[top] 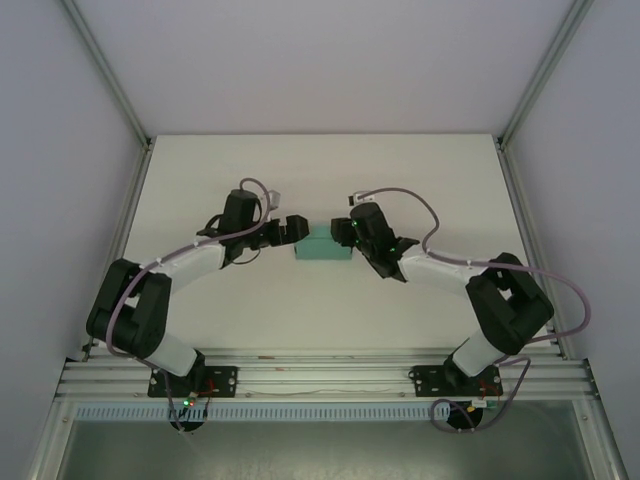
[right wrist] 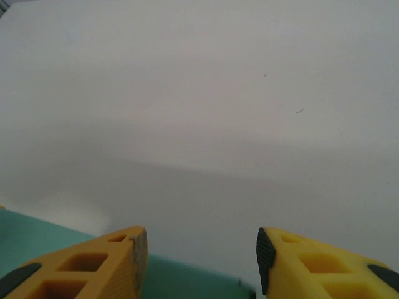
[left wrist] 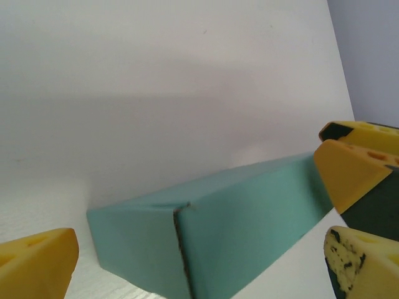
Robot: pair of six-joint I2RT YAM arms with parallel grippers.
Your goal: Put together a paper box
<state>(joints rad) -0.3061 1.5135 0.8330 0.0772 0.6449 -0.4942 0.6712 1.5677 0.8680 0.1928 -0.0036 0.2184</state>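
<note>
The paper box (top: pixel 322 246) is a small folded teal-green box lying on the white table between both arms. In the left wrist view the paper box (left wrist: pixel 218 224) shows a slightly gaping seam at its near corner. My left gripper (top: pixel 291 229) is at its left end, open; the left gripper (left wrist: pixel 201 244) straddles that end with both yellow fingers standing off it. My right gripper (top: pixel 345 230) is at the right end, and this right gripper (right wrist: pixel 201 243) is open above the box's top edge (right wrist: pixel 187 280). Its fingers (left wrist: pixel 349 168) show at the box's far end.
The white table (top: pixel 320 170) stretches back to the rear wall, with grey side walls and aluminium posts left and right. A metal rail (top: pixel 320 375) with the arm bases runs along the near edge. Cables loop beside each arm.
</note>
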